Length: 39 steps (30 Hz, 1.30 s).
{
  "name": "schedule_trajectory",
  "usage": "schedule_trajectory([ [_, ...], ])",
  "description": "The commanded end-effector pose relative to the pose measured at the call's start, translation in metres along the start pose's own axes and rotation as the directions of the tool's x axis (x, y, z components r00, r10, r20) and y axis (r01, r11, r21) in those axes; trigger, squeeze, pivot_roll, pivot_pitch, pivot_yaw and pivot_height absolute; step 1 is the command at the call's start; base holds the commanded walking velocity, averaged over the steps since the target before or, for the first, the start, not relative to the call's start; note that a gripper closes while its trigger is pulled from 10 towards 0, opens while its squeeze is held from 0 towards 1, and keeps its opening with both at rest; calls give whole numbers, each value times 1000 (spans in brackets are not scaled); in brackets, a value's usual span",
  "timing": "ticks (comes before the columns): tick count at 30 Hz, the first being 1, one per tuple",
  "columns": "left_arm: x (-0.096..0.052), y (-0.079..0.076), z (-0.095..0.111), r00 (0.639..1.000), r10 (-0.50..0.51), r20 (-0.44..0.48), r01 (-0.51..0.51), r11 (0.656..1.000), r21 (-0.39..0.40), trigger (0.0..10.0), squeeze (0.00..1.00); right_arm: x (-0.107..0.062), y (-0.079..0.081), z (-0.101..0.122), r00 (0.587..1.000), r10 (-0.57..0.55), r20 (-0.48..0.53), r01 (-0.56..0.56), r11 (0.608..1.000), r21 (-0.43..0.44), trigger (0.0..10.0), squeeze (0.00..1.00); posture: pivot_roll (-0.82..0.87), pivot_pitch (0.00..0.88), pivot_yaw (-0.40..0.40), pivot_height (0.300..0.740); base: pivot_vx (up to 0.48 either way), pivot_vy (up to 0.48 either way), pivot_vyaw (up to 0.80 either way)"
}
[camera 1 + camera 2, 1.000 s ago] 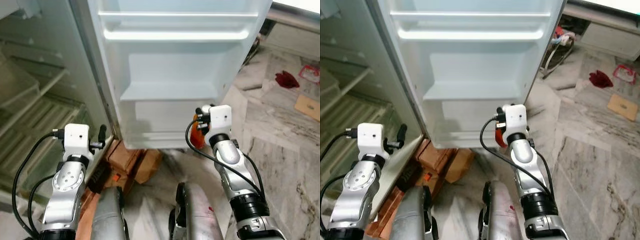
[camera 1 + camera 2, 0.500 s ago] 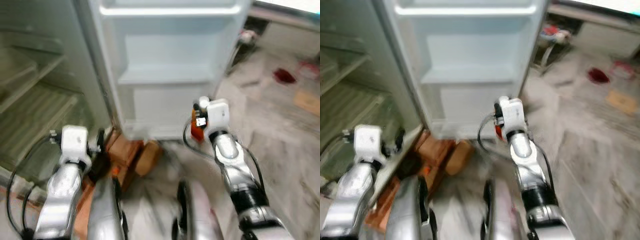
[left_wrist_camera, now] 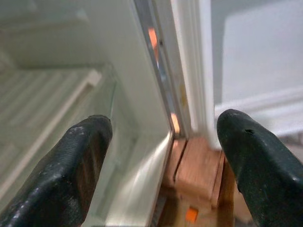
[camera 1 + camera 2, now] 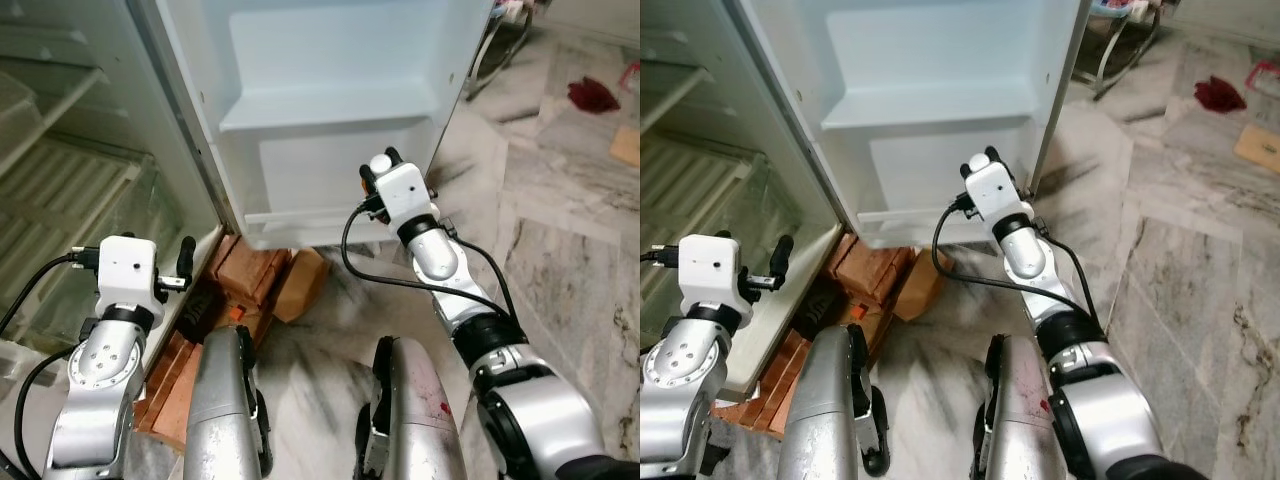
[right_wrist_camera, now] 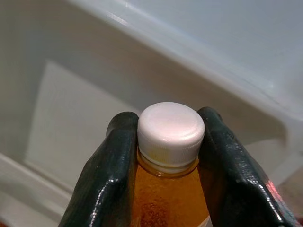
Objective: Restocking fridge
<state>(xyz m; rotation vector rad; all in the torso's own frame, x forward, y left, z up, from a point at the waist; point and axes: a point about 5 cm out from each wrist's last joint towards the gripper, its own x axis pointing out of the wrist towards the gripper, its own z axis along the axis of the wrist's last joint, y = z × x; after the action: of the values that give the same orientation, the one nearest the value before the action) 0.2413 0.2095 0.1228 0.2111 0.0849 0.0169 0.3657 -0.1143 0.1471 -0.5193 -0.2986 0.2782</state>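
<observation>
The fridge stands open, its white door (image 4: 330, 90) swung out in front of me with moulded shelves, and the compartment with wire shelves (image 4: 60, 200) at my left. My right gripper (image 5: 163, 142) is shut on an orange drink bottle (image 5: 163, 203) with a white cap (image 5: 170, 130), held upright by the neck close to the lower door shelf (image 4: 330, 105). The cap (image 4: 380, 163) peeks above the right wrist. My left gripper (image 3: 161, 142) is open and empty, low beside the fridge's front edge (image 3: 163, 71).
Cardboard boxes and brown bricks (image 4: 250, 280) lie on the floor under the door. My two silver legs (image 4: 225, 410) are below. The marble floor (image 4: 560, 230) stretches right, with a red cloth (image 4: 593, 93) and a flat cardboard piece (image 4: 628, 145) farther off.
The camera shifted, so the door now sits higher in view and nearer. My right gripper with the bottle has come down closer to the lower door shelf. The left arm stays low by the fridge.
</observation>
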Motion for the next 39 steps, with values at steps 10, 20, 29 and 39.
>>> schedule_trajectory([
  [10,-13,12,15,1000,-6,9,5,999,51,10000,0,5,8,15,985,81,153,-57,986,-159,10000,0,234,294,56,561,0,0,0],
  [20,-20,10,17,1000,-20,-9,21,998,58,10000,0,17,-11,29,967,98,233,-8,933,-359,10000,0,259,314,65,561,0,0,0],
  [29,-22,11,18,1000,-21,-20,22,998,62,10000,0,12,-24,10,988,52,143,6,925,-381,10000,0,270,320,66,561,0,0,0],
  [39,-24,13,20,999,-25,-22,26,997,73,10000,0,-6,-27,-21,1000,1,-7,-3,937,-350,10000,0,292,321,77,561,0,0,0],
])
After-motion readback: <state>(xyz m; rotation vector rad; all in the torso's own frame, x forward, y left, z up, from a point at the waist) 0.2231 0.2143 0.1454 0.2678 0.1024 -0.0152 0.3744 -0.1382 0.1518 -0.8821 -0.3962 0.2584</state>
